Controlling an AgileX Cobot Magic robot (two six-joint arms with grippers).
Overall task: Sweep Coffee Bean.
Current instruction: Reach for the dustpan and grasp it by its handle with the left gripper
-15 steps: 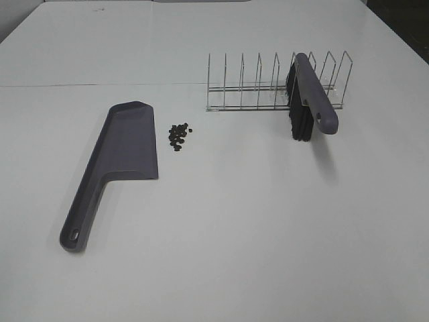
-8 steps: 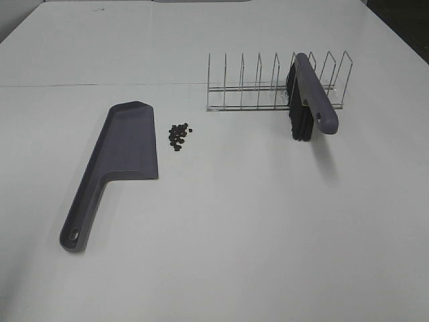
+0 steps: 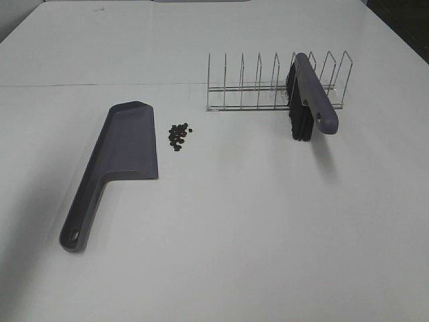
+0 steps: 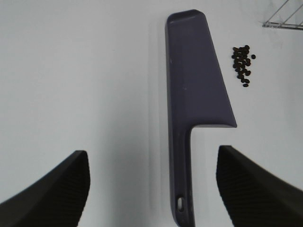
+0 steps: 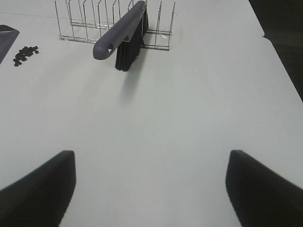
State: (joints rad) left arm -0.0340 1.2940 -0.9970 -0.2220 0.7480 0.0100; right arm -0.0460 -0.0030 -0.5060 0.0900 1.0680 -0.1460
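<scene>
Dark brown oval coffee beans (image 3: 178,136) heaped on white tabletop (image 3: 234,221), just beside flat purple plastic dustpan (image 3: 124,144). Purple-handled black-bristled brush (image 3: 314,94) propped in wire rack (image 3: 234,107). Both left fingers (image 4: 52,194) and right fingers (image 5: 38,189) spread wide, holding nothing.

the exterior high camera is looking down over the whole table (image 3: 214,268) from afar. the left wrist camera is facing down at a slant, close above the dustpan (image 4: 196,80). the right wrist camera is looking obliquely toward the brush (image 5: 120,33). all three are sharing the coffee bean (image 3: 178,136) pile.

Matt plastic dustpan (image 3: 127,141); apparently metal wire rack (image 3: 248,107).
</scene>
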